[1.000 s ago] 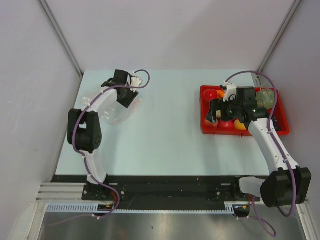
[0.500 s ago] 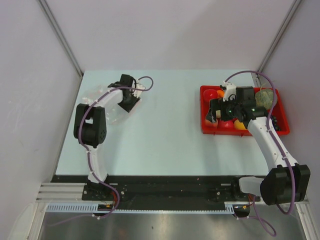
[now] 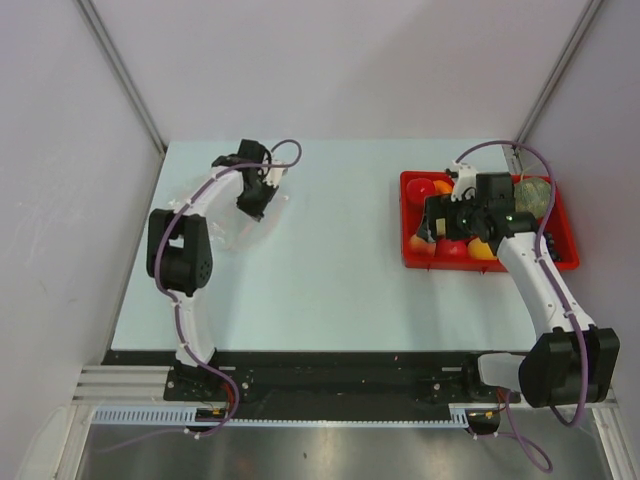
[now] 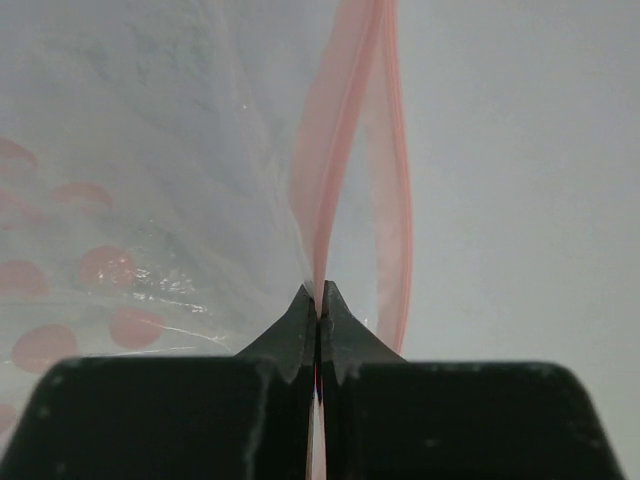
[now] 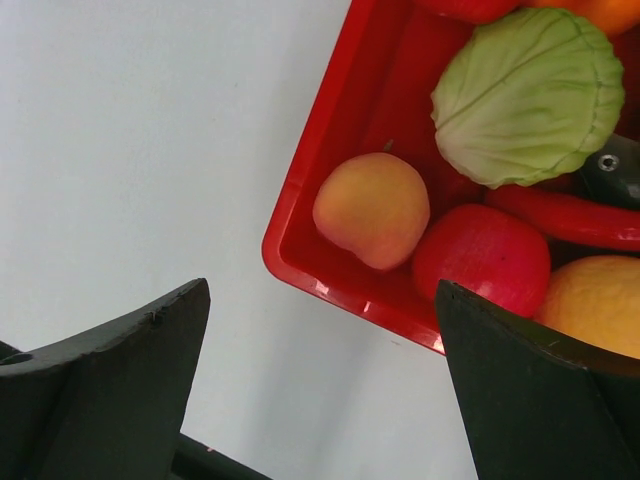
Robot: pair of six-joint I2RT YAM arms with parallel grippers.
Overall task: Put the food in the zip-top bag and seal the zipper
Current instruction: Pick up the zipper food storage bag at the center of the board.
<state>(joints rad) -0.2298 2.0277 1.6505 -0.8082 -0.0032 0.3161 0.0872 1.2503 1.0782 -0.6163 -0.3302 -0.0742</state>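
The clear zip-top bag lies at the table's far left, filling the left wrist view. My left gripper is shut on one pink strip of the zipper; the other strip bows away to the right. The food sits in the red tray at the right: a peach, a green cabbage, a red fruit, a yellow-orange fruit and a round green melon. My right gripper hangs open above the tray's near-left corner, holding nothing.
Red spots show through the bag's plastic. A long red pepper lies among the food. Grey walls close in the table on the left, back and right. Bare tabletop separates the bag from the tray.
My left gripper has closed onto the zipper strip and shifted slightly along the bag's edge. The right arm has barely moved and stays open.
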